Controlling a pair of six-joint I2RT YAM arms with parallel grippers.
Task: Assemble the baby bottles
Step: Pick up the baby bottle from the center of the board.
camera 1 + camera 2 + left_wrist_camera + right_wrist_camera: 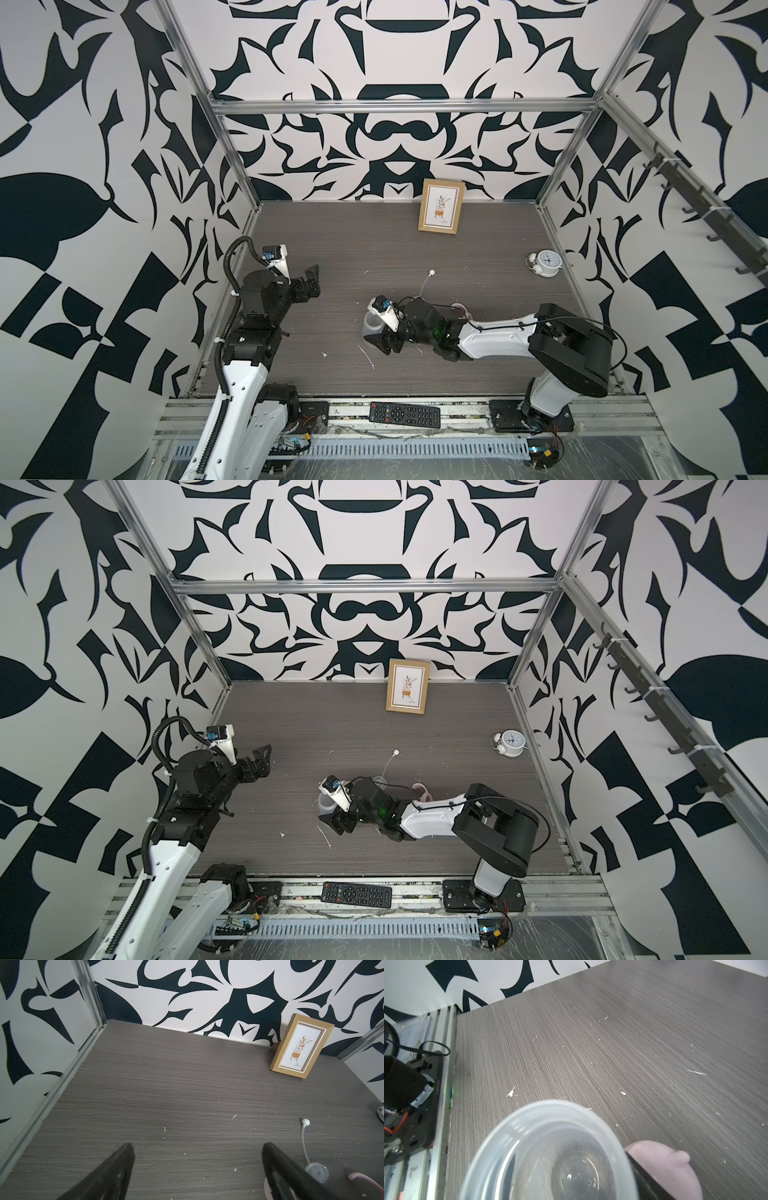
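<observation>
Right wrist view: your right gripper (571,1167) straddles the translucent bottle (546,1113), one finger (644,1177) at its wall; clamped or not, cannot tell. Your left gripper (196,1147) stands spread wide, empty.

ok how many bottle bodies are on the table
1: the translucent bottle stands mid-table, inside the right gripper. Another could be hidden under the right arm.

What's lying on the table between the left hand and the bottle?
Nothing: in a top view the tabletop between the left hand and the bottle is bare wood.
</observation>
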